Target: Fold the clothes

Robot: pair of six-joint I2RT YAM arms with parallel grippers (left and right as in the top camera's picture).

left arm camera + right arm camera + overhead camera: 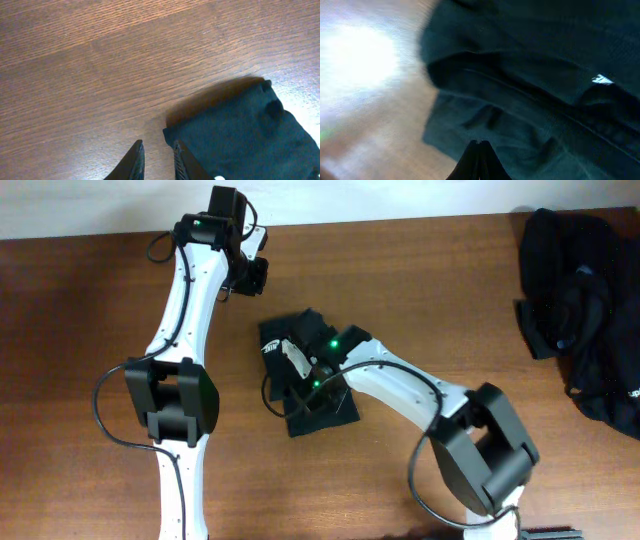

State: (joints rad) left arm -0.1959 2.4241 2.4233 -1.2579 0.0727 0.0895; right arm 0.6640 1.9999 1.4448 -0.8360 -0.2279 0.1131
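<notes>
A folded black garment [283, 332] with a small white logo lies at the table's middle. My right gripper [302, 392] holds it and moves it low over the table, fingers pressed together and shut on the cloth. In the right wrist view its tips [480, 145] point at the rumpled layers of the garment [530, 100], near its left edge. My left gripper [252, 277] sits up and left of the garment, off the cloth. In the left wrist view its fingers [136, 159] stand a narrow gap apart over bare wood, beside a corner of the garment [245, 130].
A heap of loose black clothes [590, 310] lies at the table's far right edge. The brown wooden table [90, 330] shows bare wood to the left and along the front. A pale wall strip runs along the back.
</notes>
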